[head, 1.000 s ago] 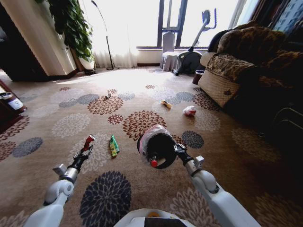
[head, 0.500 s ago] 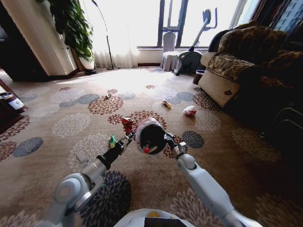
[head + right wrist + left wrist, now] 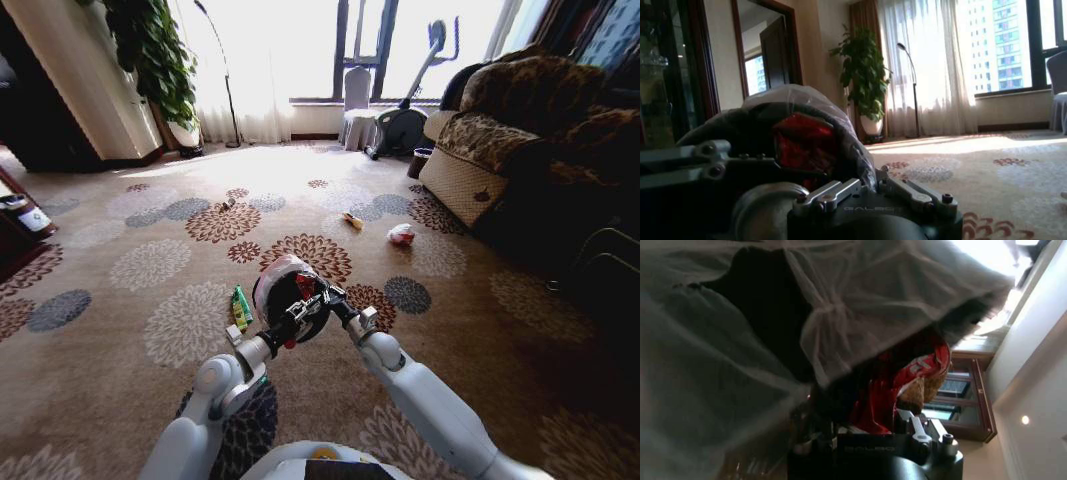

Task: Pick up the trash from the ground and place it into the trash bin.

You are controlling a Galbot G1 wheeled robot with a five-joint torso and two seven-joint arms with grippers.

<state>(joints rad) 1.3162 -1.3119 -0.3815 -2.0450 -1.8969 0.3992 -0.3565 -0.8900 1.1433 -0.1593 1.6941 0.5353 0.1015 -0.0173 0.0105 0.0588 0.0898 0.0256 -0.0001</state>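
Observation:
The trash bin (image 3: 272,292), black with a pale plastic bag over its rim, is held off the carpet and tipped toward me, with my right gripper (image 3: 334,297) shut on its rim. My left gripper (image 3: 304,298) is half open around a red wrapper (image 3: 305,285) at the bin's mouth. The left wrist view has the red wrapper (image 3: 910,372) against the bag (image 3: 873,305). From the right wrist, the wrapper (image 3: 803,142) sits inside the bin (image 3: 800,102). A green wrapper (image 3: 240,307), a white-red wad (image 3: 401,234) and yellowish scraps (image 3: 351,220) lie on the carpet.
A brown patterned sofa (image 3: 520,140) runs along the right. An exercise machine (image 3: 405,120), a small dark pot (image 3: 419,161) and a covered chair (image 3: 356,105) stand by the window. A potted plant (image 3: 160,70) is at the back left, and a small dark object (image 3: 228,204) lies on the carpet.
My left arm swung right and forward, carrying the red wrapper to the bin's mouth. My right arm moved the bin left and up to meet it.

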